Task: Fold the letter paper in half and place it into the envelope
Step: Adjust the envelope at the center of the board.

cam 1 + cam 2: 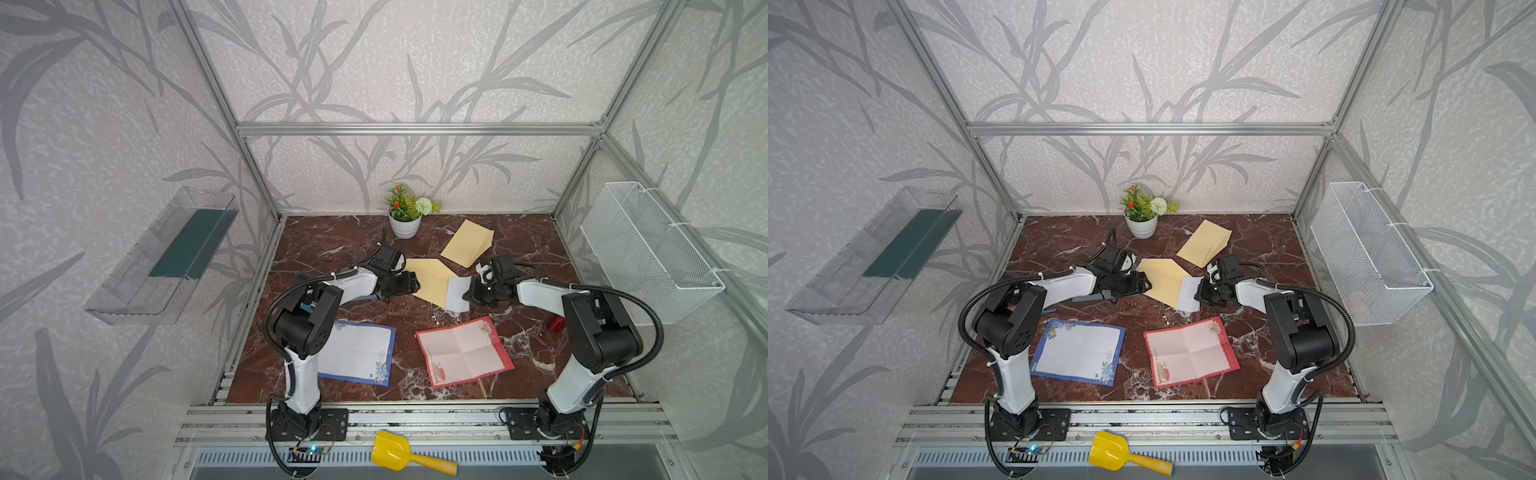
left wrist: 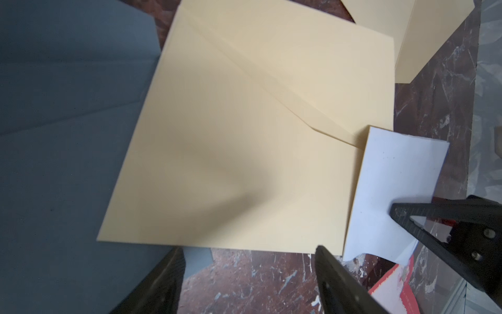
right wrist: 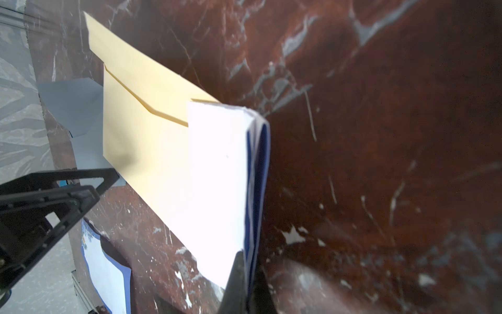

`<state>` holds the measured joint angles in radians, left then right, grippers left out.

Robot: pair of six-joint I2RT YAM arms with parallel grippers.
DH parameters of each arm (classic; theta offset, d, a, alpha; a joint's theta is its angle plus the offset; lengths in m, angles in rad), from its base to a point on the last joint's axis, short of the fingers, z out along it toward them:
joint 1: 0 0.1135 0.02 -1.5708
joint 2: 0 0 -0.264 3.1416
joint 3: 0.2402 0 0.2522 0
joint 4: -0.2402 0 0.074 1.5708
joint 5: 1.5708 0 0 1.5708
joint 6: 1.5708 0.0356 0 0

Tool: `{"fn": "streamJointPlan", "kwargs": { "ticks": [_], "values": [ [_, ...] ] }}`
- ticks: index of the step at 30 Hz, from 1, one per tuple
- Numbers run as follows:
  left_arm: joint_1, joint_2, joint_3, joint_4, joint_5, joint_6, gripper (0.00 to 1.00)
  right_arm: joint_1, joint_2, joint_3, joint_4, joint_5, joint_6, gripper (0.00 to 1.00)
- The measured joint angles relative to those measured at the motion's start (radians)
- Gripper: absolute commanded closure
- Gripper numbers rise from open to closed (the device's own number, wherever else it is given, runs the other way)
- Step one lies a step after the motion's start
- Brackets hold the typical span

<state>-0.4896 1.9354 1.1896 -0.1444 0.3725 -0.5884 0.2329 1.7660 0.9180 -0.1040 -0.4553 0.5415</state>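
In both top views a yellow envelope (image 1: 428,279) (image 1: 1160,279) lies mid-table, flap open. A folded white letter paper (image 1: 457,294) (image 1: 1188,296) with blue inner edges overlaps the envelope's right end. My right gripper (image 1: 468,294) (image 1: 1199,294) (image 3: 248,261) is shut on the paper's (image 3: 217,176) folded edge. My left gripper (image 1: 415,284) (image 1: 1148,284) (image 2: 248,251) stands open at the envelope's (image 2: 231,149) left edge, nothing between its fingers. How far the paper (image 2: 394,185) reaches into the envelope (image 3: 141,122) I cannot tell.
A second yellow envelope (image 1: 467,243) lies behind, a grey envelope (image 2: 68,136) under my left arm. A blue-bordered sheet (image 1: 359,353) and a red-bordered sheet (image 1: 463,351) lie near the front. Plant pot (image 1: 405,226) at the back, small red object (image 1: 555,324) and wire basket (image 1: 652,253) at right.
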Motion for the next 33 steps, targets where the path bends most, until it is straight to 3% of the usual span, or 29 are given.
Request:
{"fn": "streamJointPlan", "kwargs": {
  "ticks": [9, 20, 33],
  "values": [
    [-0.024, -0.018, -0.001, -0.003, 0.0, -0.019, 0.26, 0.003, 0.027, 0.072, -0.019, -0.007, -0.039, 1.0],
    [0.027, -0.048, 0.072, -0.079, -0.119, 0.012, 0.26, 0.05, -0.212, -0.002, -0.06, 0.016, -0.034, 1.0],
    [0.032, 0.039, 0.119, -0.102, -0.139, 0.013, 0.27, 0.049, -0.094, -0.04, -0.04, 0.023, -0.006, 1.0]
  ]
}}
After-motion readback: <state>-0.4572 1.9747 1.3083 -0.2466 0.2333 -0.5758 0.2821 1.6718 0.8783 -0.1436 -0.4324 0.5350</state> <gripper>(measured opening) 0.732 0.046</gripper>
